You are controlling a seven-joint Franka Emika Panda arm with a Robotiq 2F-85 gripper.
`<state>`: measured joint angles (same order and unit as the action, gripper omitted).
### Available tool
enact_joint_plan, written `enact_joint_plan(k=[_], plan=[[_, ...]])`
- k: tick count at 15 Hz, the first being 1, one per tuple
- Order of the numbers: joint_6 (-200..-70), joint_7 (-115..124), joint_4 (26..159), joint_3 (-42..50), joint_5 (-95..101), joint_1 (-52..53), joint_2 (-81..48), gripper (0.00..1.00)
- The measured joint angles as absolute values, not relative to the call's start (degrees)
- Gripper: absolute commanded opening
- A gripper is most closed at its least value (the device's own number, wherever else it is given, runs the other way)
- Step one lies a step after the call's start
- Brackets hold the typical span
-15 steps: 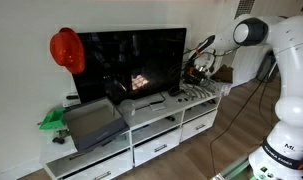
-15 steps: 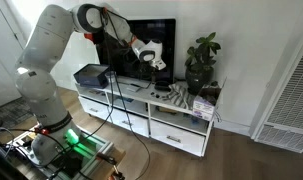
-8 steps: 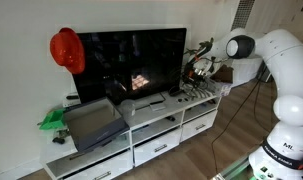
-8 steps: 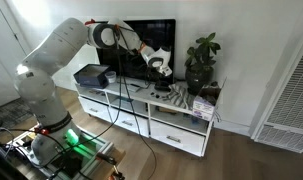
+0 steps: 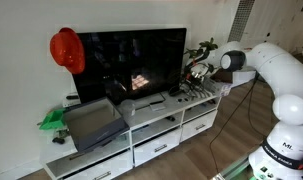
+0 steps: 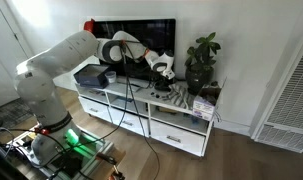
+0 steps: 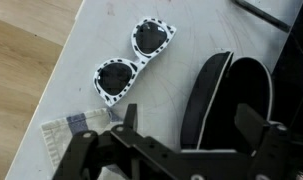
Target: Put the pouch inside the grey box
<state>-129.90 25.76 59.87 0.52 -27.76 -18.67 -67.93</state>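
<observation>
The pouch [image 7: 223,98] is a dark, soft oval case with a pale edge, lying on the white cabinet top [image 7: 181,40] in the wrist view. My gripper [image 7: 191,125] is open and hovers right above it, with one finger on each side of its left half. In both exterior views the gripper [image 5: 197,72] [image 6: 163,70] hangs over the end of the cabinet near the plant. The grey box [image 5: 91,122] [image 6: 91,75], wide and shallow, sits at the opposite end of the cabinet top, beside the TV.
White spotted sunglasses [image 7: 131,62] and a small paper slip [image 7: 76,125] lie next to the pouch. A TV [image 5: 131,62] stands behind, with a potted plant [image 6: 201,60] at the gripper's end. A red hat [image 5: 66,50] and a green object [image 5: 53,120] are near the box.
The arm has folded down and brought the gripper lower over the plant end of the cabinet top. The gripper stays open and the box has not moved.
</observation>
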Motion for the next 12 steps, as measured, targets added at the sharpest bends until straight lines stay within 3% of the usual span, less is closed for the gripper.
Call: enact_joint_plan(k=[9, 10, 11, 12], plan=[[-130.1, 28.4, 42.9, -0.2, -27.8, -18.7, -80.6, 1.00], [-130.4, 28.9, 41.6, -0.3, -27.7, -18.8, -81.6, 0.75], [-130.6, 29.2, 40.5, -0.6, -27.7, -18.8, -82.3, 0.74], [-130.7, 29.6, 39.5, -0.8, -27.6, -18.7, -82.9, 0.66]])
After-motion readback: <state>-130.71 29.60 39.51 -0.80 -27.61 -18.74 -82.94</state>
